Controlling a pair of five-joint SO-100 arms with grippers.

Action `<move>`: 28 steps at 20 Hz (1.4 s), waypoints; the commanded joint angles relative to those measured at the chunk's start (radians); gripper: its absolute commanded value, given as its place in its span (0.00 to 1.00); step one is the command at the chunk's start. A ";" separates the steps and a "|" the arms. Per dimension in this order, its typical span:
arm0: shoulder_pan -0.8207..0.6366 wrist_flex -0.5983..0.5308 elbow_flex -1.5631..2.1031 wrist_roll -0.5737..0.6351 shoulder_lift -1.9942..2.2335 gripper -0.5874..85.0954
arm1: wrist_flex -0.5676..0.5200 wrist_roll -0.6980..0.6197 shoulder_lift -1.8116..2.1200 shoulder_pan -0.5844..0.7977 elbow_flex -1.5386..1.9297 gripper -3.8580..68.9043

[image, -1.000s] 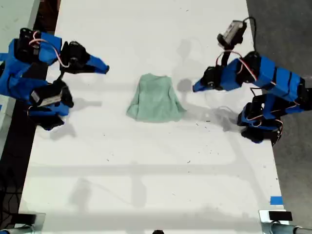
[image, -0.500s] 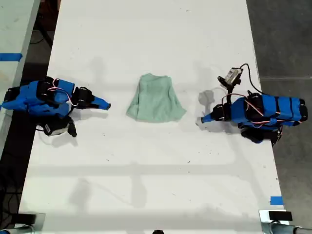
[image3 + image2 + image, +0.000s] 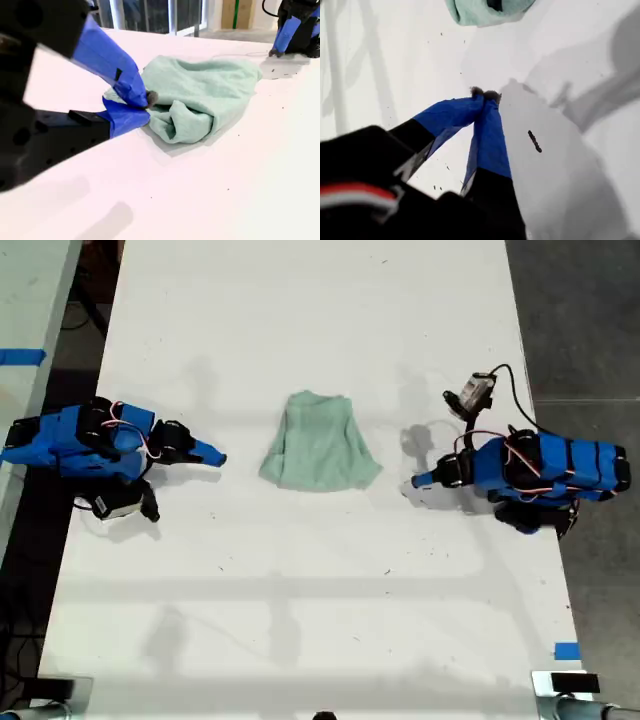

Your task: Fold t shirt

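Note:
The pale mint-green t shirt (image 3: 320, 445) lies bunched and partly folded mid-table, narrow end toward the far edge. My first gripper (image 3: 418, 481) rests low on the table at the exterior view's right, shut and holding nothing, a short gap from the shirt's corner. The first wrist view shows its blue fingertips (image 3: 485, 93) closed together, with the t shirt (image 3: 475, 12) ahead. My second gripper (image 3: 218, 454) lies at the exterior view's left, also shut and holding nothing. In the second wrist view, the second gripper (image 3: 149, 98) is just short of the wrinkled t shirt (image 3: 205, 95).
The white table (image 3: 300, 620) runs the length of the exterior view, with dark floor beyond its right edge. A blue tape mark (image 3: 566, 651) sits near the front right corner. A camera on a cable (image 3: 476, 392) sticks out beside the first arm.
Both arms have dropped from a raised pose a second ago to lying low on the table, grippers pulled back from the shirt. The shirt has not moved.

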 commanded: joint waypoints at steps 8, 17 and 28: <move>-0.018 -0.158 0.005 0.267 0.006 0.01 | 0.026 -0.012 0.018 0.011 0.057 0.02; -0.075 -0.002 -0.003 0.130 0.006 0.01 | 0.041 0.029 0.018 0.003 0.055 0.02; -0.080 0.000 -0.005 0.135 0.006 0.01 | 0.051 0.048 0.018 0.005 0.055 0.02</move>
